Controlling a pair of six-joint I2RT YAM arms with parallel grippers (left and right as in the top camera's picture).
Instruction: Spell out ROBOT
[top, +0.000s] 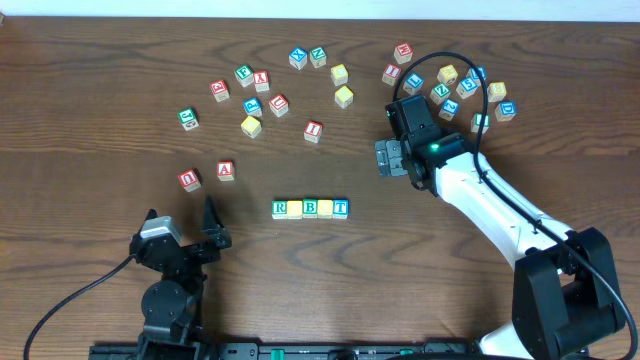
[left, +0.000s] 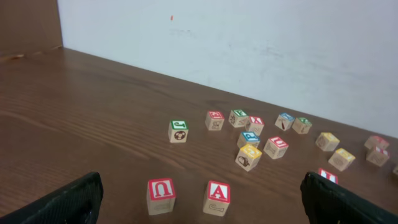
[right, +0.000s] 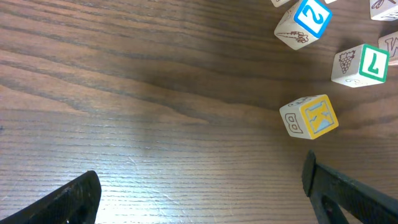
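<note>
The R cube (top: 280, 208), small, wooden and green-bordered, stands at the left end of a straight line near the middle of the worktop (top: 300, 290). Touching it on its right is the first yellow cube (top: 295, 208), then the green-bordered B cube (top: 310, 208), the second yellow cube (top: 325, 208) and the blue-bordered T cube (top: 341, 208) at the right end. All five sit flat, edges aligned, letters facing up. The marks on the yellow faces are too small to read.
</note>
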